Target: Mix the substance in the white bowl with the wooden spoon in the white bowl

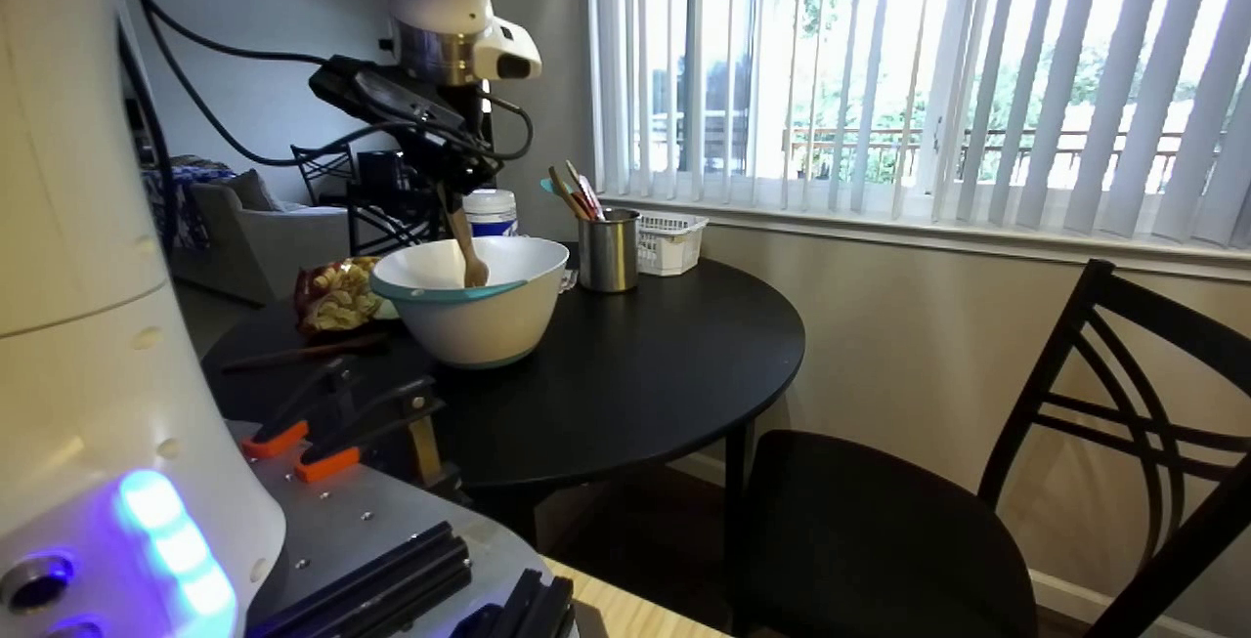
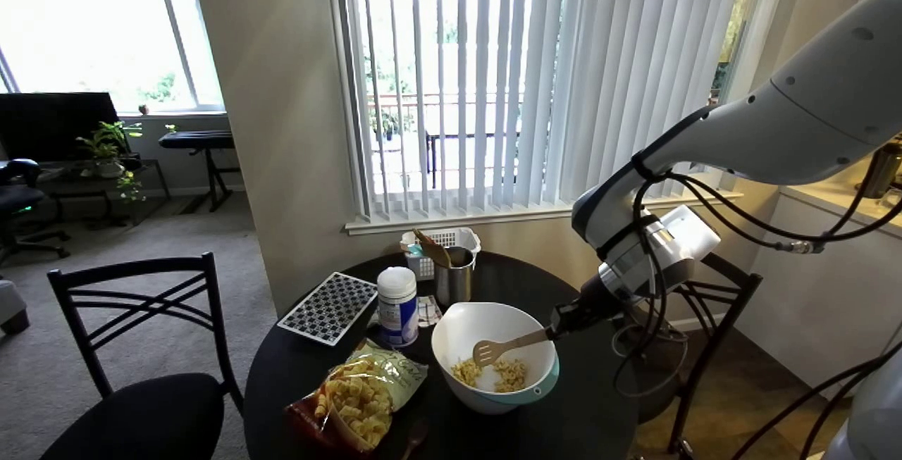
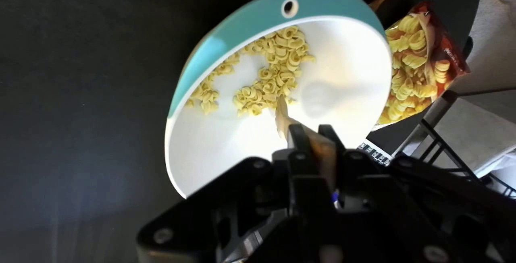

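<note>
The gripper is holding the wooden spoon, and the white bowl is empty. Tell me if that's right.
Not quite: the white bowl isn't empty. The wrist view shows many small, pale yellow curled pieces in it. The rest stands: the gripper is holding the wooden spoon.

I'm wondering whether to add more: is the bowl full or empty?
Neither, just partly filled: in the wrist view, patches of yellow curls leave much of the bowl bare.
</note>
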Available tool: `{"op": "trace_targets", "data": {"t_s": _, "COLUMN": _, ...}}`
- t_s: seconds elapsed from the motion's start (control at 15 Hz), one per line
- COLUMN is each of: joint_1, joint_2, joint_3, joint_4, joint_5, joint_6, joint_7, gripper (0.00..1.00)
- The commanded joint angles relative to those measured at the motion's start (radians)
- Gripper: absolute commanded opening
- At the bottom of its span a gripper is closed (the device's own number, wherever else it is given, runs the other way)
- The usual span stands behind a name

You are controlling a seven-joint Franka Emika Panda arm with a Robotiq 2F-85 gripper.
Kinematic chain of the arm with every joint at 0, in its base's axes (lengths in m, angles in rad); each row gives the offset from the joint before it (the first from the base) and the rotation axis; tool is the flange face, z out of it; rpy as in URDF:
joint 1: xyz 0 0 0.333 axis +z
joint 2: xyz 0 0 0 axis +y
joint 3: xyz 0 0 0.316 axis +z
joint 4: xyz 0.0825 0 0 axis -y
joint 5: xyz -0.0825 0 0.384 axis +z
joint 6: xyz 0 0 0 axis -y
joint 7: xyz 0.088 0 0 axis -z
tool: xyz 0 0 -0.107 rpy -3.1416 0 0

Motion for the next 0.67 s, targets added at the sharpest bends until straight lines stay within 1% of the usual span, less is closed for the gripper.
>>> {"op": "trace_targets", "data": {"t_s": 0.0, "joint_1": 0.000, "joint_2": 0.000, "joint_3": -0.001, "joint_4": 0.000, "joint_5": 0.000, "joint_6": -0.001, "joint_7": 0.000, "gripper": 0.11}}
{"op": "trace_targets", "data": {"t_s": 0.47, "joint_1": 0.000, "joint_2": 0.000, "joint_3": -0.001, "joint_4": 0.000, "joint_5": 0.000, "joint_6": -0.001, "joint_7": 0.000, "gripper": 0.11}}
{"op": "trace_targets", "data": {"t_s": 0.53, "joint_1": 0.000, "joint_2": 0.000, "joint_3": -0.001, "joint_4": 0.000, "joint_5": 0.000, "joint_6": -0.001, "joint_7": 0.000, "gripper": 0.03}}
{"op": "trace_targets", "data": {"t_s": 0.6, "joint_1": 0.013, "joint_2": 0.023, "joint_3": 0.016, "joint_4": -0.005, "joint_5": -0.028, "joint_6": 0.029, "joint_7": 0.046, "gripper": 0.03}}
